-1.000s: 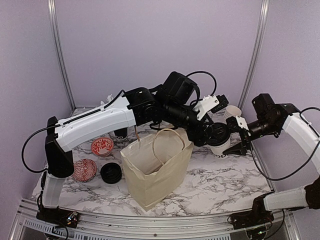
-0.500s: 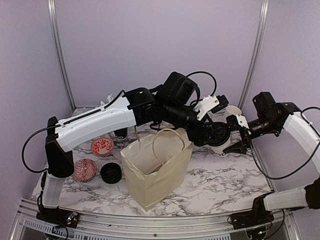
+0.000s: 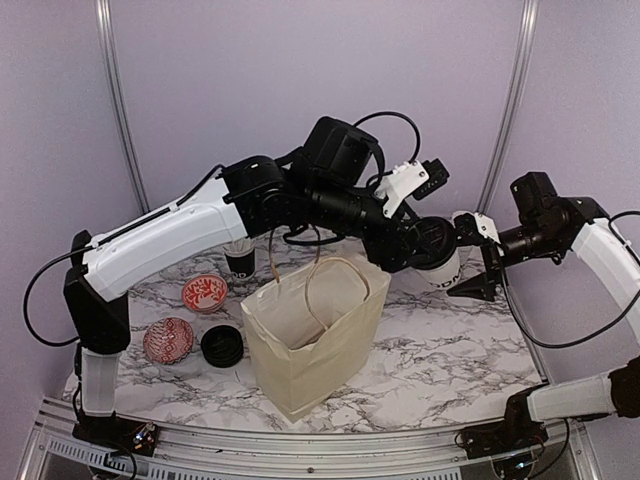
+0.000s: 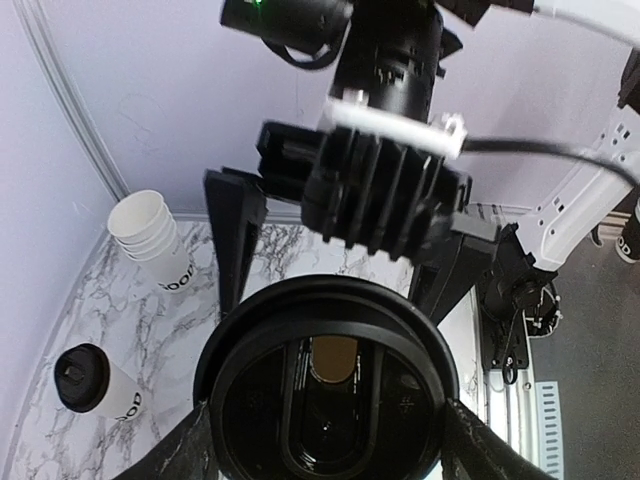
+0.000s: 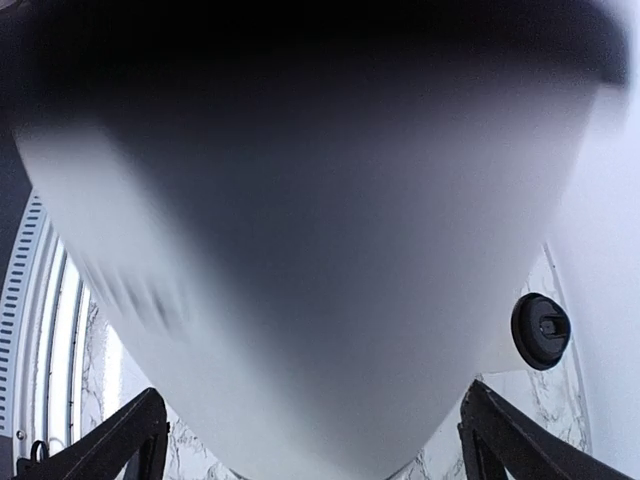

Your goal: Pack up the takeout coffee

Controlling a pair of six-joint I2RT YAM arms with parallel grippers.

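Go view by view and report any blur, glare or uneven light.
Top external: sharp, evenly lit, no glare on the paper bag. Left wrist: the cup's lid is close and dark, the stacked cups behind are readable. Right wrist: the coffee cup fills the frame, wholly out of focus and shadowed on top; only a distant black lid looks crisp.

Coffee cup (image 3: 441, 267) hangs above table (image 3: 455, 352), right of bag (image 3: 312, 345).

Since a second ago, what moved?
The left gripper lifted the cup a little higher in midair, beside the top of the bag. The right gripper opened and let it go. Bag, bowls and loose lid stayed put.
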